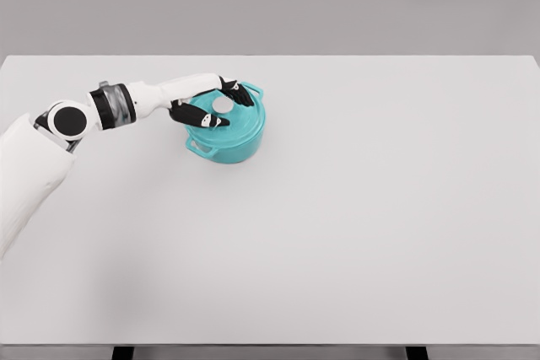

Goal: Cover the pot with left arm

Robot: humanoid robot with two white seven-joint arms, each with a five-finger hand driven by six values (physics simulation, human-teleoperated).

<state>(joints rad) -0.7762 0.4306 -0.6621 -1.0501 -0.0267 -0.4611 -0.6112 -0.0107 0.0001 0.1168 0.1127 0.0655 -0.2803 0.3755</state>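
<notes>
The lid (229, 124), rigid and probably heavy, handles best by its knob (223, 104), where the left hand (211, 107) is loosely curled.

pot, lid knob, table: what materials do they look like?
Pot: teal enamelled metal, probably cast iron; even glossy colour, loop handles. Lid knob: pale grey, possibly metal; too small to confirm. Table: matte white, laminate-like, no grain. All simulator renders, so only apparent.

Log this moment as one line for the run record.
left hand | fingers around lid knob | lid on teal pot | right arm unseen
</notes>
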